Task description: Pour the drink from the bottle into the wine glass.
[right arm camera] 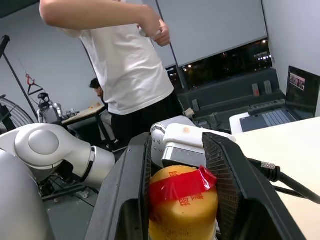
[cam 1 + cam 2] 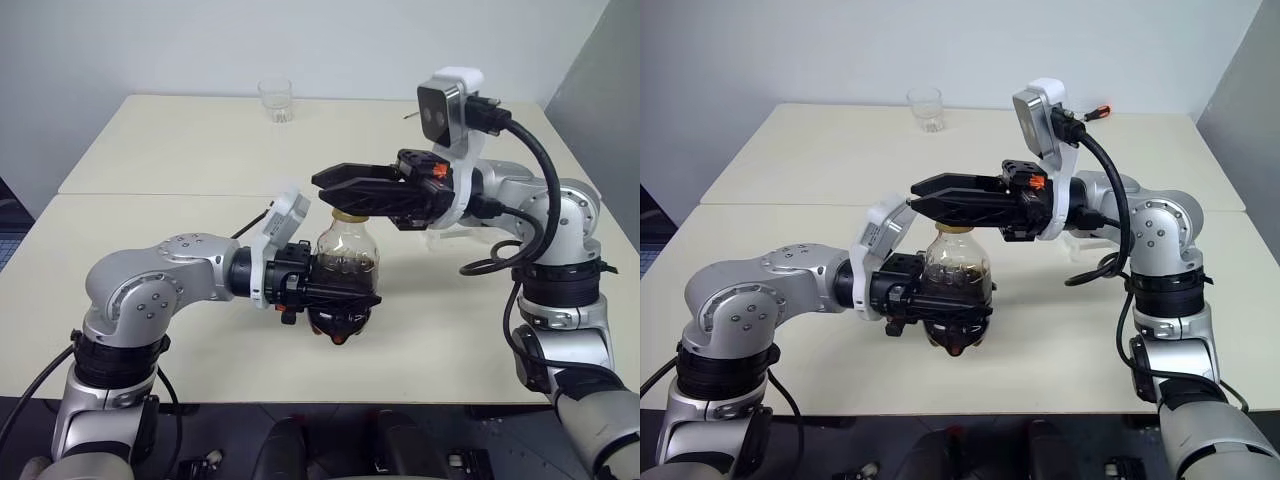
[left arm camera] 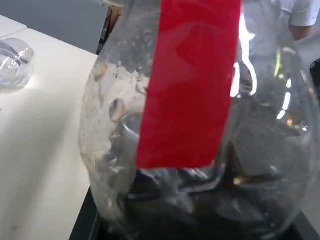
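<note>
Left gripper (image 2: 335,292) clamping squat clear plastic bottle (image 2: 347,252)

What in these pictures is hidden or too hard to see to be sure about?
- Wine glass: in the left eye view the right gripper and its arm cover nearly all of it.
- Bottle base: the left gripper wraps it, so it can't be fully seen.
- Cap: in the right wrist view, black fingers flank it; whether it is loosened can't be told.
- Tumbler: too far to see any contents.
</note>
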Robot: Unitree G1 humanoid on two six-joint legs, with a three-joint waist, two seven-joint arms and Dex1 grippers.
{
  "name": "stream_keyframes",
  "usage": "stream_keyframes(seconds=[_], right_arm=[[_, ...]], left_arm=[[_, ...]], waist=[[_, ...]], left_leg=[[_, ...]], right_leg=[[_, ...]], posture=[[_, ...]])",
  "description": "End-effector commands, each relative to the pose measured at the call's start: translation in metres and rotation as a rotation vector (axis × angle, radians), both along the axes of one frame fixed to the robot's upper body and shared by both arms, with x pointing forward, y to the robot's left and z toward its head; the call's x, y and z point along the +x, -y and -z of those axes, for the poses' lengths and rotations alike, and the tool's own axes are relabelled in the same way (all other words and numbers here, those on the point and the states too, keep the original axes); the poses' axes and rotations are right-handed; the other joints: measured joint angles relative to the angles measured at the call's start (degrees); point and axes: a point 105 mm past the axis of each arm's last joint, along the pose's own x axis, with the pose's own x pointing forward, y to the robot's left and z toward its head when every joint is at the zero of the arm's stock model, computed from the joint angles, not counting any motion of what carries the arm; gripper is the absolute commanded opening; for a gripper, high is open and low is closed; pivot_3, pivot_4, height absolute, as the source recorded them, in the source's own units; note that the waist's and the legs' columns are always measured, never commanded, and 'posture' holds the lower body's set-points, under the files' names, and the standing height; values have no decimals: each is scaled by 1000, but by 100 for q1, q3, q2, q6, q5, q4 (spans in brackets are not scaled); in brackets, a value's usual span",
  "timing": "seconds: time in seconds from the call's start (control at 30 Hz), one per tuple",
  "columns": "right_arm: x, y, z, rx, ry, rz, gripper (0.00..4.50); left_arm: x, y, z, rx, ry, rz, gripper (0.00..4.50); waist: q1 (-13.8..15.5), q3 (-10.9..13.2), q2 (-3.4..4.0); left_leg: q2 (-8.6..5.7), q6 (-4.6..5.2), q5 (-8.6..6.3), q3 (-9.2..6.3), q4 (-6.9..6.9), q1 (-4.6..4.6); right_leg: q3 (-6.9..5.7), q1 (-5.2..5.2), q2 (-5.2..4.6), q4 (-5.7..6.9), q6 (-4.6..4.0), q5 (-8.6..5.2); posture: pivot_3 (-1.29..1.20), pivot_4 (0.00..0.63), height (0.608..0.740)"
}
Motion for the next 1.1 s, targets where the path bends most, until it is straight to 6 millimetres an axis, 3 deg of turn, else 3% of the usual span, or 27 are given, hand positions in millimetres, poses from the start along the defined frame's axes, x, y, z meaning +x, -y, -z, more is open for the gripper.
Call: stream_keyframes(seconds=[0.03,0.23,0.4,0.7,1.1], right_arm=[[11,0,2,-27,2,111,1273],[-3,3,-17,10,-1,102,1273],[-11,1,-17,14,-25,84,1273],[-7,-2,-18,22,-30,114,4418],[-7,6,-17,23,-3,228,4464]], left_arm=[[-11,2,-26,-86,140,69,1987],[-7,-9,-14,-65,140,-4,1987],[-10,-8,-11,-69,149,-1,1987],[-6,-6,-10,-68,155,-12,1987],[20,-24,14,-26,130,-215,1987]], waist=[[0,0,0],[-1,1,1],[5,1,1],[2,1,2],[3,1,2]], left_leg=[[0,0,0,0,0,0],[3,0,0,-1,-2,-1],[4,0,0,0,-1,-3],[-1,1,0,3,-2,-2],[1,1,-1,4,-5,-3]], right_leg=[[0,0,0,0,0,0],[1,-1,-1,0,0,0],[2,-1,-5,-3,0,0],[1,0,3,-4,1,0],[3,-1,2,-8,1,0]], posture=[[0,150,740],[0,150,740],[0,150,740],[0,150,740],[0,150,740]])
